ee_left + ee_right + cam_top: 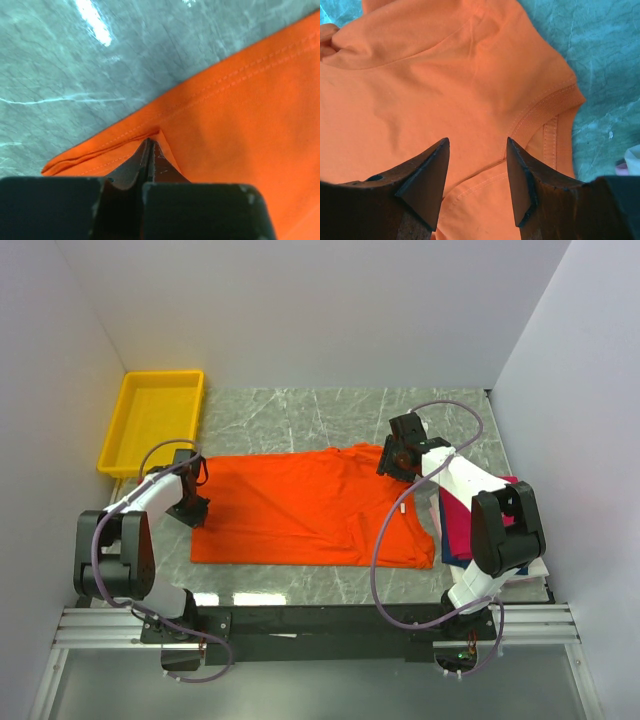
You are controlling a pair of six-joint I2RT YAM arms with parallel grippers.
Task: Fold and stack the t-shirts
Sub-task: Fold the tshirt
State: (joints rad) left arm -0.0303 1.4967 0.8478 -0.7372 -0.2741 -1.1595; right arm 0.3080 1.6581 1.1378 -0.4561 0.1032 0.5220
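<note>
We count four shirts. One orange shirt point(300, 515) lies spread nearly flat in the middle of the table point(300, 415), its hem to the left and its collar to the right, with a few wrinkles near the collar end. The other three sit in a pile at the right edge, partly under the right arm: one magenta shirt point(458, 523) on top, one navy shirt point(452, 554) showing at the near left of the pile, and one white shirt point(535, 568) at the bottom (we see only slivers of the last two).

There are two grippers. The left gripper point(190, 508) is down at the left edge of the orange shirt. From its wrist camera, the left gripper point(149, 145) has its fingers pressed together with no gap, pinching a small ridge of the stitched hem at their tips. The right gripper point(397, 462) is over the far right part of the same shirt. In its own view, the right gripper point(477, 145) stands with its fingers apart above the cloth just left of the ribbed collar, with nothing between them.

One yellow tray point(150, 425) rests at the far left corner, apart from the shirts.
</note>
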